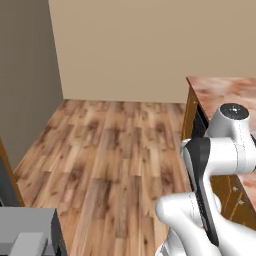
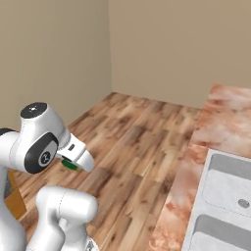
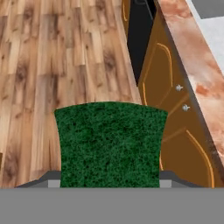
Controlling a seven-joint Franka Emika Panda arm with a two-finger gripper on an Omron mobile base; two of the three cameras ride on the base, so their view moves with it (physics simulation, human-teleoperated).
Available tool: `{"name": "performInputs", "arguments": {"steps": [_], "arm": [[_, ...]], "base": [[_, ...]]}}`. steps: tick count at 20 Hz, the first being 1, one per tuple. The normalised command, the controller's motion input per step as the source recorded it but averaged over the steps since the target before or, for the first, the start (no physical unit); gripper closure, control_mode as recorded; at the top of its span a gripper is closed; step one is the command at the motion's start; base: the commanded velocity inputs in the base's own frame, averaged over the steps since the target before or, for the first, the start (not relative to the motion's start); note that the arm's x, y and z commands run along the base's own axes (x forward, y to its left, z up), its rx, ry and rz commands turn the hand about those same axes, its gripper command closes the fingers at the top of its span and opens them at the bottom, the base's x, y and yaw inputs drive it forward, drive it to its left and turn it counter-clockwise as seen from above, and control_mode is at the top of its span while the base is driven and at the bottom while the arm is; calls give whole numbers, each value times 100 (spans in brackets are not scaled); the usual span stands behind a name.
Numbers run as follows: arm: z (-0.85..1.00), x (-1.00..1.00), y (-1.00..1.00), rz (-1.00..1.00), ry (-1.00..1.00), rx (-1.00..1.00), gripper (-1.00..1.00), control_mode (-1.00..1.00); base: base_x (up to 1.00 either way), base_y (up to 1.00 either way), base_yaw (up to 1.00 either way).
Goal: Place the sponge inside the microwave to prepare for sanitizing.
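A white robot arm carries the sponge (image 3: 110, 144) across a simulated kitchen, the dark green block wedged between the gripper (image 3: 110, 178) jaws, which stand about half open and closed on its two sides. In the hand view the sponge sits dead ahead of the jaws, at twelve o'clock, its broad green face turned to the camera and its long axis running from nine to three o'clock, spanning the gap between the fingers (image 3: 48, 178). From the right base view only a sliver of green shows beneath the hand (image 2: 78, 156), which hangs over bare wood floor (image 2: 132, 142) at about eight o'clock in that picture. The microwave cannot be made out in these pictures, so which way it lies from the sponge cannot be told; the coming move likely calls for the arm or base to turn until the oven's opening comes into sight. To the hand's one to three o'clock run brown cabinet doors (image 3: 175, 131) under a mottled pink counter (image 3: 192, 61), with a dark recess (image 3: 140, 39) beyond; a sink (image 2: 225, 196) is set in the counter. The cabinets and counter edge look to be the nearest thing a wide swing might strike.
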Motion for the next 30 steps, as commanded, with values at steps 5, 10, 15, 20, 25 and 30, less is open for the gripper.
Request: {"name": "performInputs", "arguments": {"steps": [5, 10, 15, 20, 25, 30], "arm": [[0, 0, 0, 0, 0, 0, 100, 100], [0, 0, 0, 0, 0, 0, 100, 100], [0, 0, 0, 0, 0, 0, 100, 100], [0, 0, 0, 0, 0, 0, 100, 100], [0, 0, 0, 0, 0, 0, 100, 100], [0, 0, 0, 0, 0, 0, 100, 100]], "base": [[80, -29, 4], [75, -9, 11], [26, 52, 54], [53, 12, 68], [26, 0, 67], [15, 0, 58]]}}
